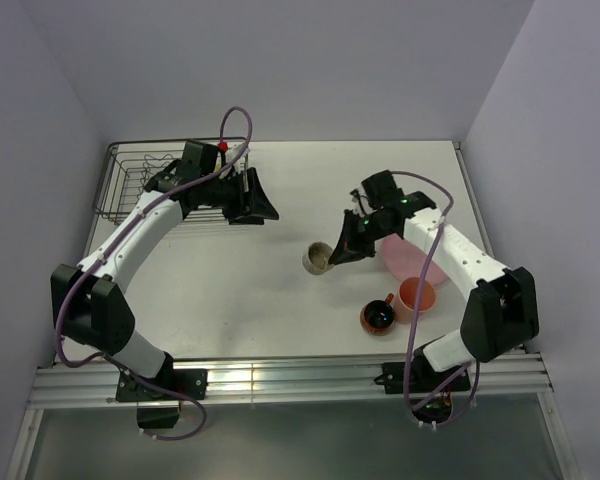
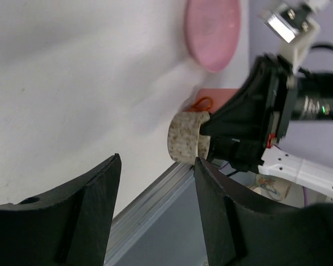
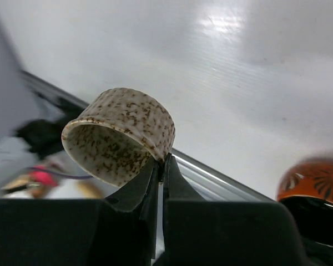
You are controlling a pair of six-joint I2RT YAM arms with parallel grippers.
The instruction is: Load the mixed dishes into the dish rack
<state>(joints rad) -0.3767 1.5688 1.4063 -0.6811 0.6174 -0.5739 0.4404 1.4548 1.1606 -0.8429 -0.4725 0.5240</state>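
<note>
My right gripper [image 1: 337, 252] is shut on the rim of the small beige speckled cup [image 1: 318, 258], which is tipped on its side near the table's middle. In the right wrist view the jaws [image 3: 162, 164] pinch the wall of the cup [image 3: 122, 133]. The pink plate [image 1: 416, 262] lies partly under the right arm. The salmon-pink cup [image 1: 417, 296] and the orange-red mug [image 1: 378, 316] stand near the front right. The dish rack [image 1: 130, 185] sits at the back left. My left gripper [image 1: 260, 205] hovers open and holds nothing, to the right of the rack.
In the left wrist view the open fingers [image 2: 94, 194] frame the cup [image 2: 187, 143], the right gripper behind it, and the pink plate [image 2: 212, 30]. The table's aluminium front rail [image 1: 280, 380] runs along the near edge. Walls close in the table on three sides.
</note>
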